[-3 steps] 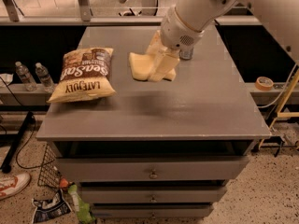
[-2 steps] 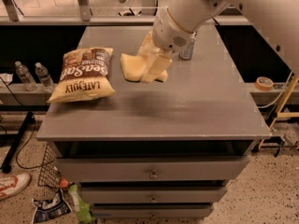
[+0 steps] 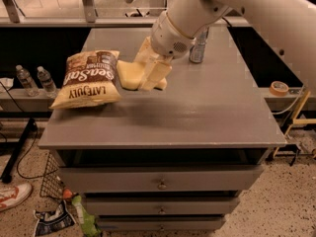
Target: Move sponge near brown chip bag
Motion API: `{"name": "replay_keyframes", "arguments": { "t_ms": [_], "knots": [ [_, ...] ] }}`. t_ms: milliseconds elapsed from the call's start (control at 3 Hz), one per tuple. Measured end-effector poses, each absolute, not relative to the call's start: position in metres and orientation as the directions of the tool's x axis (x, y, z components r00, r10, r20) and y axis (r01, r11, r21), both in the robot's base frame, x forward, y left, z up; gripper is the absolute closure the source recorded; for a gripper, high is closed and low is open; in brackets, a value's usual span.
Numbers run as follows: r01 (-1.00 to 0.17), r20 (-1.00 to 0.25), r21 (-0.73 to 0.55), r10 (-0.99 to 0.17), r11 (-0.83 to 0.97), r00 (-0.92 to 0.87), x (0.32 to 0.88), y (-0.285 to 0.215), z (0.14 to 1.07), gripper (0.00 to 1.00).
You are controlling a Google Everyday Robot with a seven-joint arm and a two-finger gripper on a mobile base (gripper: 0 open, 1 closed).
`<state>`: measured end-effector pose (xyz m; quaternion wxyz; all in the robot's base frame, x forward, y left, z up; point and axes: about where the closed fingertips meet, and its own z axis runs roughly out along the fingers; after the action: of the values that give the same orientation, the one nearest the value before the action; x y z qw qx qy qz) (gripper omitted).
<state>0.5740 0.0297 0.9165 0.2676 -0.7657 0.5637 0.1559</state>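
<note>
The gripper (image 3: 149, 75) stands over the left half of the worktop (image 3: 212, 107), its cream fingers (image 3: 157, 72) opening at the right end of the sponge (image 3: 127, 74); the sponge's free end lies just beside the brown chip bag (image 3: 91, 78) at the left edge; whether it rests on the surface or hangs clear is uncertain. Expected handling: light, soft, compressible; likely to droop beyond the hold, so grip across the flat body.

Warm, rather dim overhead light puts a soft sheen on the grey surface (image 3: 217, 107) toward 3 o'clock, casts a faint shadow at 6 o'clock of the gripper (image 3: 145, 75) opening at the sponge (image 3: 127, 74) left of centre, and leaves the 9 o'clock background black.
</note>
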Motion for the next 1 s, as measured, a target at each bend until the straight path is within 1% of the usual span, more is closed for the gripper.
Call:
{"name": "replay_keyframes", "arguments": {
  "t_ms": [667,1000],
  "knots": [
    [-0.946,-0.541,-0.232,-0.778,-0.226,0.319,0.5735,0.0330,0.9147,0.35],
    [-0.946,-0.541,-0.231,-0.777,-0.230,0.321,0.5731,0.0353,0.9134,0.04]
  ]
}}
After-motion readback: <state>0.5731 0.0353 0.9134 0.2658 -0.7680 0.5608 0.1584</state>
